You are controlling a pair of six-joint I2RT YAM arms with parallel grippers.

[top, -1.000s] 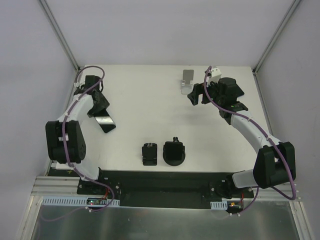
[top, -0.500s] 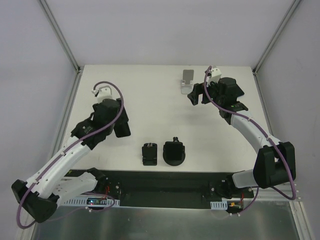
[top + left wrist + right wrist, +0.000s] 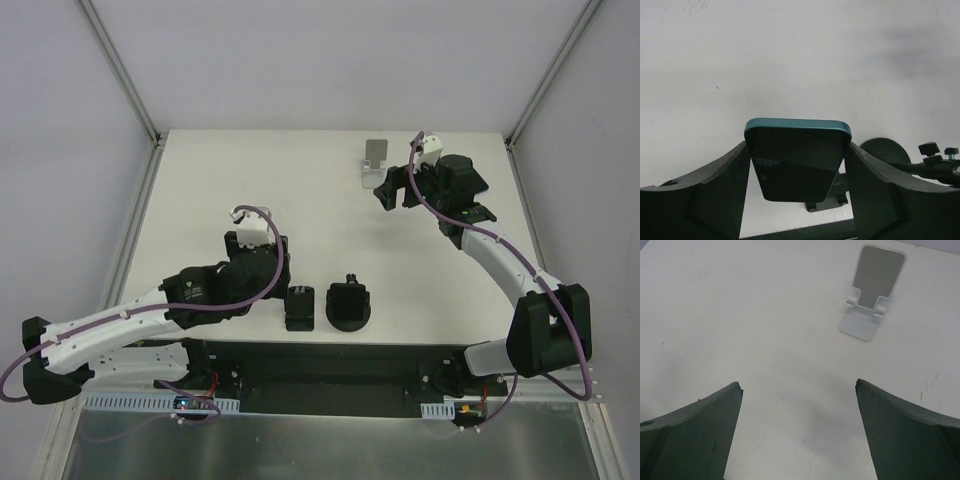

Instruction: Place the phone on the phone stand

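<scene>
The left gripper (image 3: 797,152) is clamped on the two sides of a teal-edged phone (image 3: 796,165), holding it over the near part of the white worktop (image 3: 740,60). The right gripper (image 3: 799,385) hangs with its jaws spread wide, gripping nothing. It is near the white phone stand (image 3: 870,295), which sits toward the worktop's far edge.

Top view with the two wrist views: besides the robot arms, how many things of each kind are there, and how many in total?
phone: 2
phone stand: 1
small black mounts: 2
Total: 5
</scene>
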